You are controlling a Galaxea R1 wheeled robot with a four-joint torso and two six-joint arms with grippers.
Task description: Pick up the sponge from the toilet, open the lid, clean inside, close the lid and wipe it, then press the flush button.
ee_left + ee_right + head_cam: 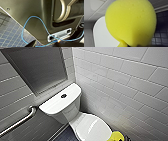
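1. Grey wall tiles [12, 84] cover the left side of the head view. A metal grab bar [21, 120] slants along them, and its bent end meets the wall just beside the left end of the tank.
2. Above the tank, a brushed-metal recess [37, 67] is set into that wall. Its lower ledge runs close over the tank's back edge.
3. The toilet [67, 114] stands in the corner where the two walls meet. A narrow strip of dark floor [61, 135] lies open between the bowl's left edge and the grey wall.
4. The flush button [63, 96] sits at the centre of the tank top, well in from all four edges, with nothing on it.
5. The lid [91, 127] is down and flat over the bowl, and its glossy surface is bare.
6. The sponge [115, 135] is just off the lid's front right edge. In the right wrist view it looms large before the lid's rounded corner and the dark floor tiles. The right gripper [119, 138] pinches it, creasing its near end.
7. White wall tiles [130, 84] close off the right side, leaving only a slim gap beside the bowl.
8. Left gripper: I cannot tell whether it is spread or closed. The left wrist view shows the robot's dark panel, a blue cable [25, 30] and blue-grey floor tiles [8, 33].
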